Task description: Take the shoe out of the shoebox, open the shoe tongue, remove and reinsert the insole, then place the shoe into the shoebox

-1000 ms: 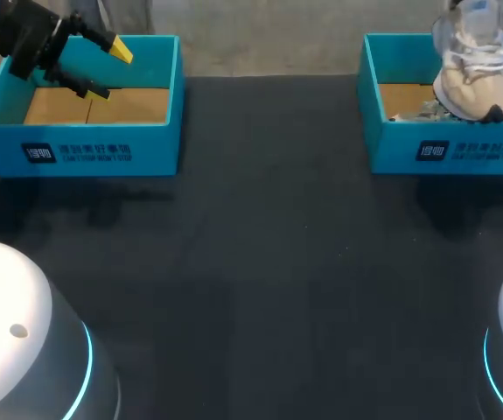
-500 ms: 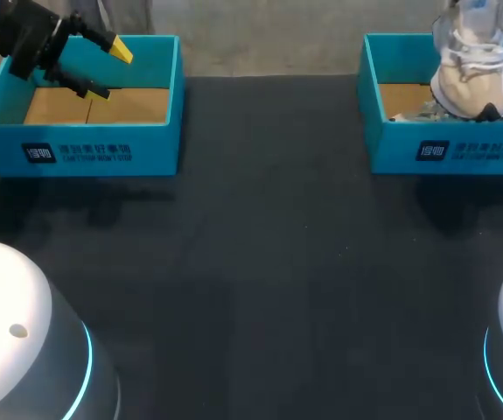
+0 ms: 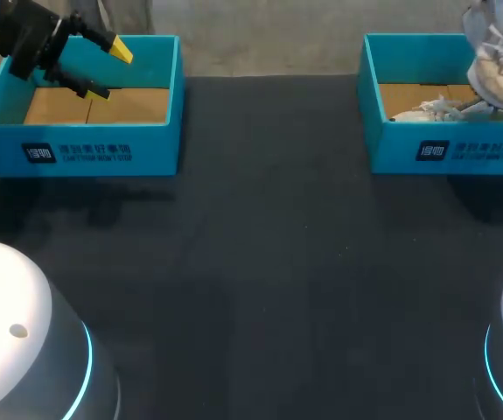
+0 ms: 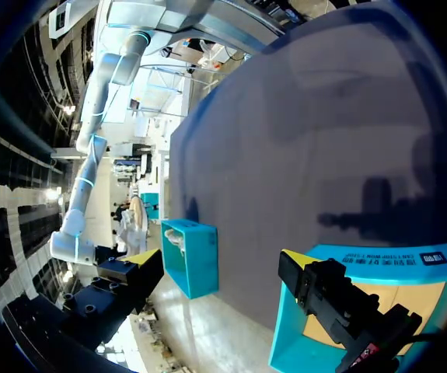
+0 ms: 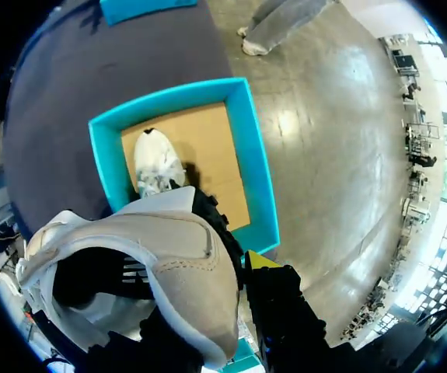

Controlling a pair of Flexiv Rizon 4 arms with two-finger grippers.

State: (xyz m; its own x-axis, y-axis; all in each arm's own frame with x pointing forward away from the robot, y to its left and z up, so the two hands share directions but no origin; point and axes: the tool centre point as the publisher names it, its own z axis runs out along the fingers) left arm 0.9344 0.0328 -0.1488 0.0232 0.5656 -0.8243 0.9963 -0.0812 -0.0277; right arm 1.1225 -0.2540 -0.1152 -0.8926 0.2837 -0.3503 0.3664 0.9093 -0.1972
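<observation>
Shows the shoe (image 3: 499, 77) raised over the outer end of the right box (image 3: 443, 159), sole clear of the cardboard floor. Places it in the clasp of the right fingers (image 5: 260, 262): one yellow tip just beside the pale heel wall, the partner hidden behind the upper, probably inside the dark mouth. Reads therefore as a narrow grip closed on the heel collar. Leaves a second shoe (image 5: 156, 163) lying flat in the same box, below the lifted one and apart from it.

Corresponds to step one, taking the shoe out, judged nearly done: lifted, but not yet set down. Calls next for carrying it inward over the box wall and lowering it sole-down onto the dark counter (image 3: 268, 262), within reach of both arms, without catching the rim. Requires afterwards a second grip to spread the tongue while the first steadies the heel.

Shows the left fingers (image 3: 122, 50) spread wide and holding nothing, poised over the far wall of the left box (image 3: 85, 153), well apart from the shoe, with the whole width of the counter between.
</observation>
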